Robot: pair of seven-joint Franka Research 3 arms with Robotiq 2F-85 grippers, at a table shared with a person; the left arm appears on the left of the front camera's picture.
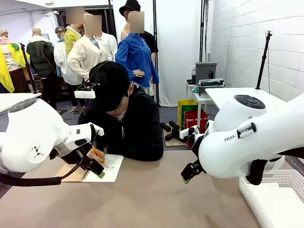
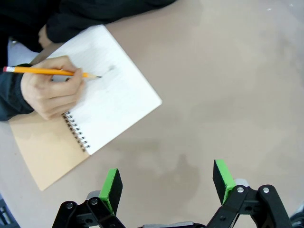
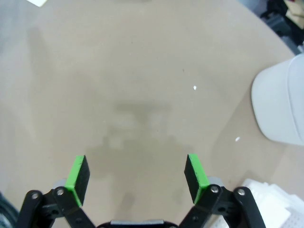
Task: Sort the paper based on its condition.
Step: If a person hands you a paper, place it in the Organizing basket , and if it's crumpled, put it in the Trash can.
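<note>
Surface (image 1: 152,199): matte grey-brown top, bare across the middle and the near side. Right wrist view shows two small white specks (image 3: 194,87) on it and a faint shadow beneath the pincer.

Person in black leans over the far edge, left of centre. The hand (image 2: 47,90) holds a yellow pencil (image 2: 47,72), tip down on the paper (image 2: 114,99).

Paper: one white sheet, flat, the top page of an open spiral notebook (image 1: 76,173). It is bound along the wire coil (brown cardboard cover folded out beside it). It lies at the far left of the surface, in front of the person.

Left pincer (image 1: 97,170): above the notebook's near edge in the front view. In its wrist view, the left pincer (image 2: 167,183) has its green pads spread wide with nothing between them, and bare surface below.

Right pincer (image 1: 187,175): right of centre, above bare surface. Its wrist view shows the right pincer (image 3: 137,173) spread and holding nothing.

White lattice basket (image 1: 275,199): near right corner of the surface, white paper visible inside.

Room: white-painted brick wall (image 1: 247,38) on the right and a pale curtain (image 1: 175,47) behind. A side table carries a grey box (image 1: 205,72), with red and green crates (image 1: 192,116) under it. A black pole (image 1: 262,61) rises beside a white tabletop (image 1: 232,95).
</note>
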